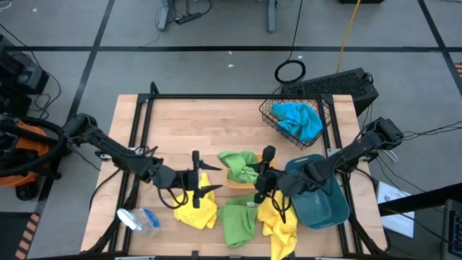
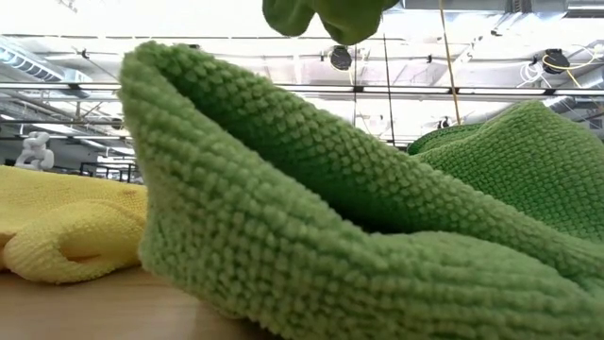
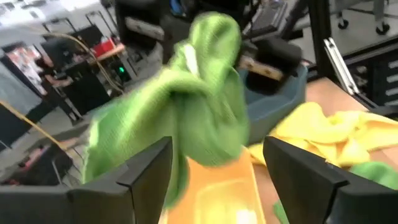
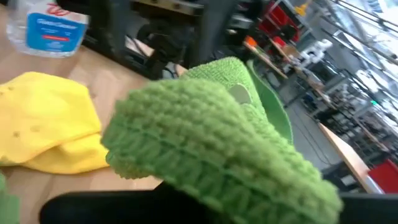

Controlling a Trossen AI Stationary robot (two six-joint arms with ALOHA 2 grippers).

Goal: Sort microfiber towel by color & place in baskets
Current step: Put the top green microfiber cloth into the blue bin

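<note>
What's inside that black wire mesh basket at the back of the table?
A crumpled blue microfiber towel fills the black wire mesh basket. No other towel shows in it, but the towel hides the basket's floor, so anything beneath cannot be seen.

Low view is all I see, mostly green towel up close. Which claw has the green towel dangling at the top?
Observer: The right claw is shut on that green towel.
Operator: What's under it?
Observer: The orange bin; the towel hangs over it.
Operator: And the left claw?
Observer: The left claw is open, holding nothing, above the edge of a yellow towel.
</note>
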